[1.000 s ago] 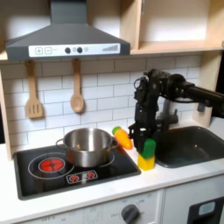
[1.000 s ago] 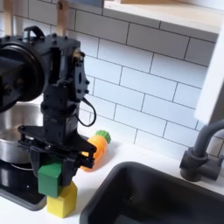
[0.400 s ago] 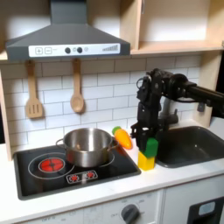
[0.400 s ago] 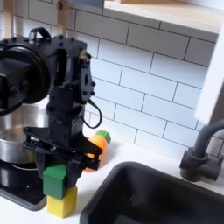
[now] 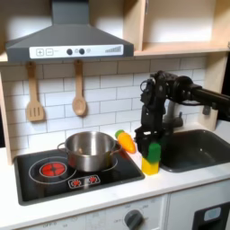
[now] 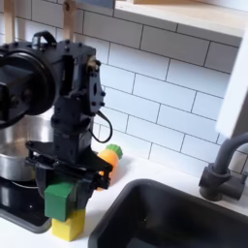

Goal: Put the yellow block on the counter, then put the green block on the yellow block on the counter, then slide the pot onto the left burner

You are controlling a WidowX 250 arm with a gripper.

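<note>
Seemingly, tool grips green block atop yellow block.

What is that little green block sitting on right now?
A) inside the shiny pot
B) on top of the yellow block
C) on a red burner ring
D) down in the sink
B: the green block sits stacked on the yellow block, which stands on the counter between the cooktop and the sink, as both exterior views show.
</note>
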